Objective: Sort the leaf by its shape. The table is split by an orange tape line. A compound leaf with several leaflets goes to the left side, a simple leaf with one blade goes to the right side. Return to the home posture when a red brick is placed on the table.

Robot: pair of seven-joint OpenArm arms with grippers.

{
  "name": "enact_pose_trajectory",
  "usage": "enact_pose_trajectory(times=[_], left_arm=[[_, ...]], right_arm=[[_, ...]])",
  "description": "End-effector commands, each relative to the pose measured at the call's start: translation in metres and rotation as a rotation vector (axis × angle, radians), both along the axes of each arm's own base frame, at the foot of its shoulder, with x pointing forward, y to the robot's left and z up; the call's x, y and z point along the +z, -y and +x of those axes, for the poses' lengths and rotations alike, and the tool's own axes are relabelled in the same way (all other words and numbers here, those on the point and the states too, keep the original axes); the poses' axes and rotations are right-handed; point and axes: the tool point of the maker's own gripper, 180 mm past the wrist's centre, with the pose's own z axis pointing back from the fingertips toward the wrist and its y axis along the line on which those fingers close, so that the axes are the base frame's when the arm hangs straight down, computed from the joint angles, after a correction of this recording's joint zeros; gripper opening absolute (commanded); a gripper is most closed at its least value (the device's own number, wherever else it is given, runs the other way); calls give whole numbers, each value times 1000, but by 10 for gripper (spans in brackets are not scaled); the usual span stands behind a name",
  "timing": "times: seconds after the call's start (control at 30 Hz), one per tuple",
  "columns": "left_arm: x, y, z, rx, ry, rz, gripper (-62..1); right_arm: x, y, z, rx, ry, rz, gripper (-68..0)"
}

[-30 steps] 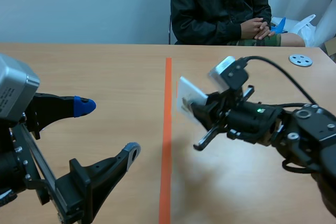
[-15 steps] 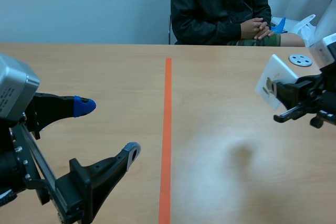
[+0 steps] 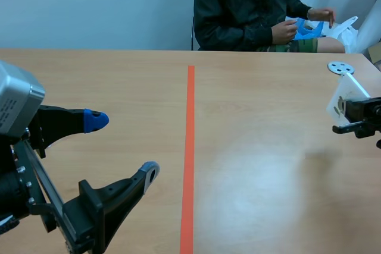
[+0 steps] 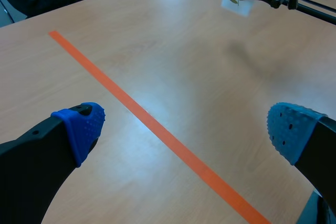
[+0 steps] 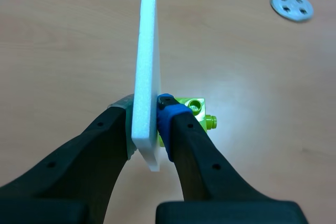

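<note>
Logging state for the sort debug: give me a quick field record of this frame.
left tool: open, empty, left of tape
right tool: shut on card
card: white, upright, above table, right of tape
leaf shape: too small to tell
green brick: beside card, at right tool's tip
disc: grey, on table, beyond right tool
person: seated across table

White foam card (image 3: 344,96) is up off the table, way over at the right edge, well right of the orange line (image 3: 189,147). It's thin, standing on edge and slightly tilted, clamped between the right gripper's (image 5: 148,129) pads. The leaf print on its face is too small to make out.
</note>
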Motion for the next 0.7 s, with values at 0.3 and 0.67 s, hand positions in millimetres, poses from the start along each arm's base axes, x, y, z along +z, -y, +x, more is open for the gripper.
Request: enact_pose_trajectory(times=[0.3,0.67], left_arm=[[6,0,2,3,16,-19,14],[6,0,2,3,17,-19,14]], right_arm=[[3,29,42,-155,61,49,-662],[-28,27,38,-193,9,16,-662]])
